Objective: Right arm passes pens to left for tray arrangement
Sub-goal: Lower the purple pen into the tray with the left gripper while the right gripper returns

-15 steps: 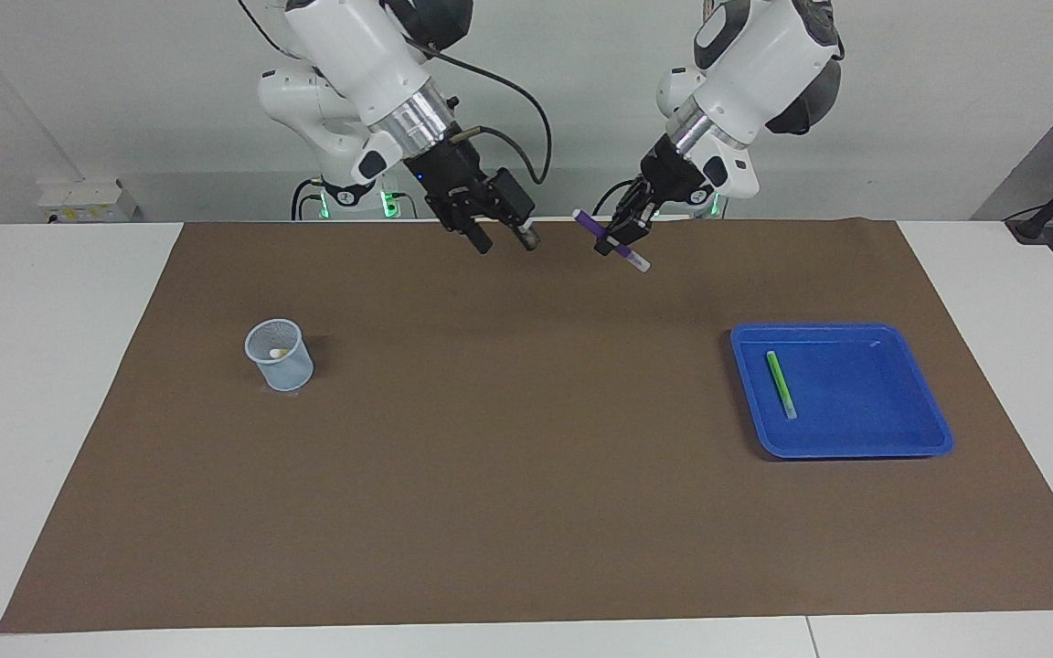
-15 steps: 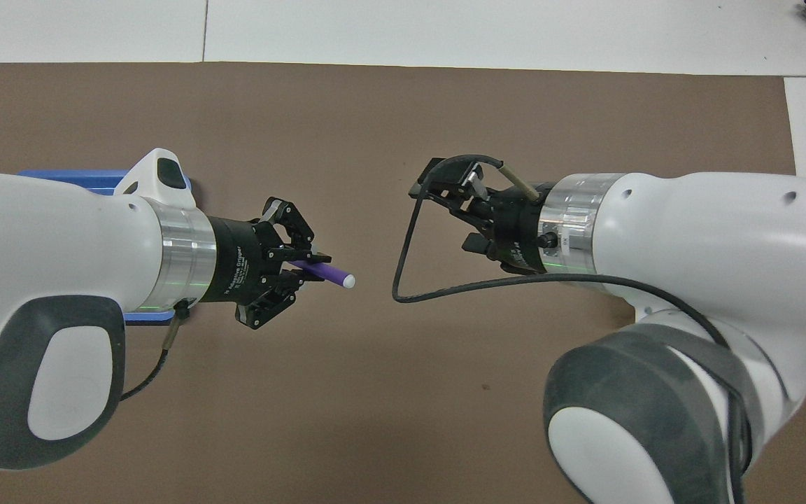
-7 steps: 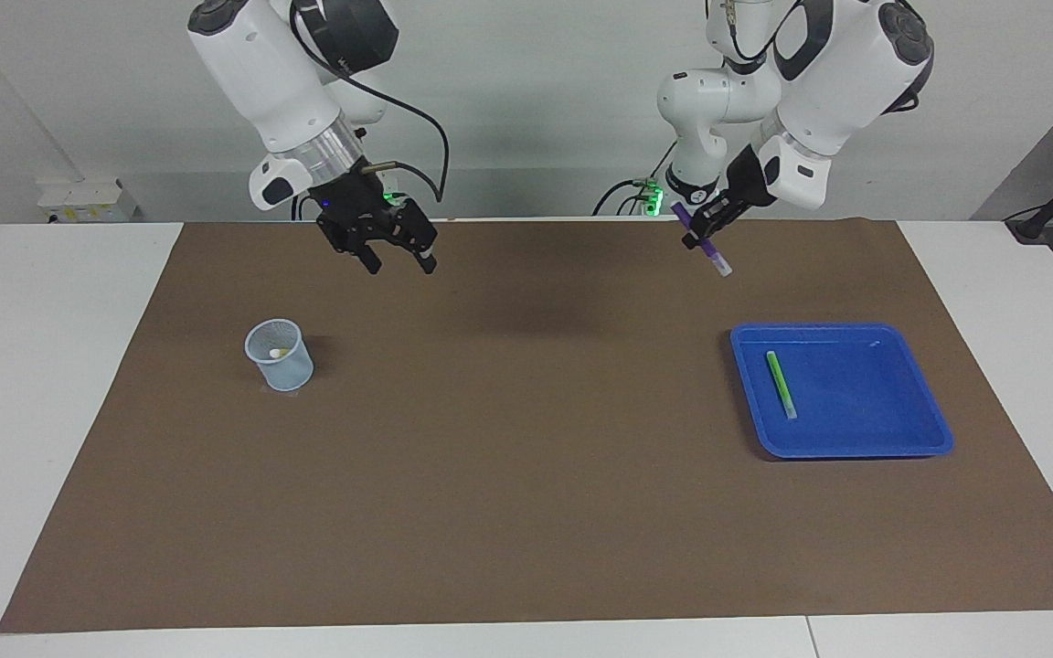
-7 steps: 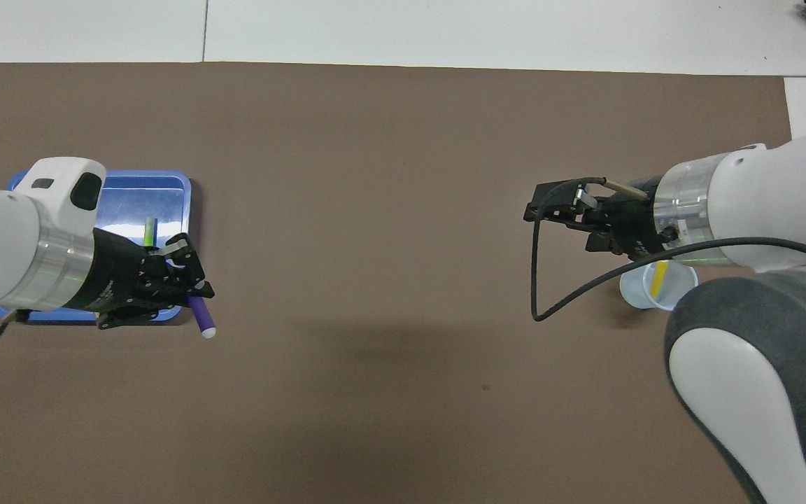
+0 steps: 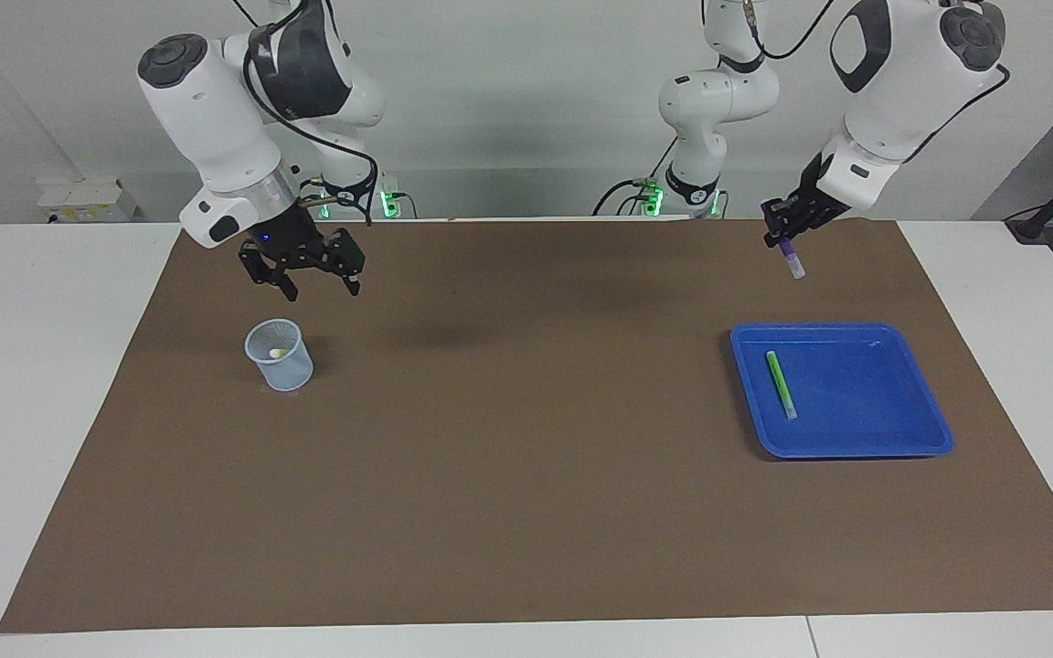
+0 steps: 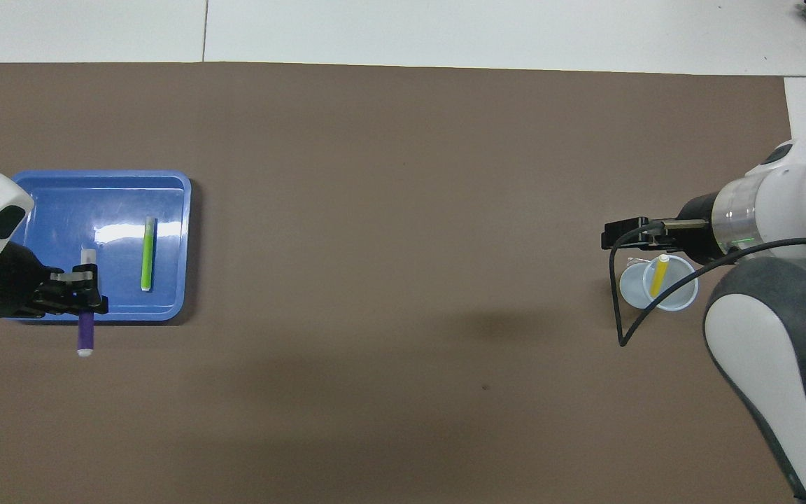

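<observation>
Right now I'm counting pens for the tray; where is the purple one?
The slim purple marker pen hangs in the left gripper's shut jaws, up in the air over the robot-side rim of the shallow blue plastic tray.

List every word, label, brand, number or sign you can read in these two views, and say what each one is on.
None: no legible text stands anywhere in either view.
The blue tray, the green pen, the purple pen in the left gripper, the cup and the brown mat bear no visible markings.
The right gripper shows no readable print.
</observation>
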`<state>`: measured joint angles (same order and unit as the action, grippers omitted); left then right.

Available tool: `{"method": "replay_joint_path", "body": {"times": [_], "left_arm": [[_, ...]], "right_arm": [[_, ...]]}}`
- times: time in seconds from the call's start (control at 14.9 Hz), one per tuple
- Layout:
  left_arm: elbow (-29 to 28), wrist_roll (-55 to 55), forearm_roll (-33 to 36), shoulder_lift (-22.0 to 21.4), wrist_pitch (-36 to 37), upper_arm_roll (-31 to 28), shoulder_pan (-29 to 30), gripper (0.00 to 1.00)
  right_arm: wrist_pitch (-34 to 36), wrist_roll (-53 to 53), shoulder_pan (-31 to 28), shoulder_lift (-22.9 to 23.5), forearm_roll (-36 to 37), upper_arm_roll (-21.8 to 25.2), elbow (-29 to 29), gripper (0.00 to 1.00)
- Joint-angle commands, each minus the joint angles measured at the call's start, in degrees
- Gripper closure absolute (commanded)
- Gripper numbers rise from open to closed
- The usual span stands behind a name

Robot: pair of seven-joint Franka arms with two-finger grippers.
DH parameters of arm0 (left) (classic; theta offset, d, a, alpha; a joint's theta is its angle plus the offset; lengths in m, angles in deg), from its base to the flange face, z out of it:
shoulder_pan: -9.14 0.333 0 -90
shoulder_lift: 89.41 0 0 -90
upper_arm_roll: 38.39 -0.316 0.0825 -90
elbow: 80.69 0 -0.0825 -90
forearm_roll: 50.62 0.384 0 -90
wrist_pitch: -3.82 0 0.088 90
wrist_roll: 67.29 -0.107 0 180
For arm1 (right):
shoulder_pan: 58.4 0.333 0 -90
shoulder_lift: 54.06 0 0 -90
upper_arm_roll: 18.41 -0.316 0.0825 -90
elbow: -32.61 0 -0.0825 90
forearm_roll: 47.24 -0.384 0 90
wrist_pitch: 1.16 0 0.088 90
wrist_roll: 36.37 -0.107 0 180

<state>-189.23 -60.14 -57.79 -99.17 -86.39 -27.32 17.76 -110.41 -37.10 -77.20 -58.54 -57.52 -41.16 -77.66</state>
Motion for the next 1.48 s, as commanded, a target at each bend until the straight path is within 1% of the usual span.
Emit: {"method": "replay_joint_path", "body": {"times": [0.0, 0.07, 0.2, 0.4, 0.54, 0.67, 0.87, 0.94, 1.21, 1.41], "left_arm": [[-2.37, -9.31, 4.00, -0.88, -0.66, 0.62, 3.32, 1.00], [-2.99, -11.52, 5.14, -0.70, -1.71, 0.62, 4.12, 1.00], [-4.66, -15.30, 7.52, 0.44, -4.35, 0.62, 5.35, 1.00], [-6.94, -17.78, 9.27, 2.89, -9.71, 0.62, 7.37, 1.00], [-7.74, -17.87, 9.99, 5.18, -13.31, 0.62, 8.60, 1.00], [-9.40, -17.78, 9.99, 6.50, -17.26, 0.62, 9.05, 1.00], [-10.37, -17.69, 9.99, 8.52, -21.14, 0.62, 9.92, 1.00], [-10.73, -17.69, 9.99, 9.05, -22.54, 0.53, 10.01, 1.00], [-11.34, -17.34, 10.08, 12.65, -27.81, 0.53, 10.01, 1.00], [-11.43, -17.16, 11.56, 15.46, -31.68, 0.53, 10.10, 1.00]], "right_arm": [[-1.24, 11.06, -3.95, -0.46, 2.98, -0.72, -2.49, 0.00], [-2.11, 14.15, -4.57, 0.42, 5.34, -0.72, -2.49, 0.01], [-4.22, 16.72, -5.80, 2.53, 7.82, -0.72, -2.93, 0.08], [-6.33, 18.48, -6.24, 5.43, 11.76, -0.72, -4.07, 0.27], [-7.56, 18.75, -7.38, 7.19, 12.66, -0.81, -4.16, 0.38], [-8.44, 18.75, -7.56, 7.99, 12.66, -0.81, -4.43, 0.40], [-11.25, 18.14, -7.65, 9.30, 12.66, -0.81, -5.92, 0.40], [-11.43, 17.44, -7.56, 10.01, 12.66, -0.81, -5.92, 0.40], [-11.43, 16.90, -7.48, 10.01, 12.66, -0.90, -6.62, 0.42], [-10.82, 17.17, -7.48, 9.92, 12.66, -0.90, -7.06, 0.47]]}}
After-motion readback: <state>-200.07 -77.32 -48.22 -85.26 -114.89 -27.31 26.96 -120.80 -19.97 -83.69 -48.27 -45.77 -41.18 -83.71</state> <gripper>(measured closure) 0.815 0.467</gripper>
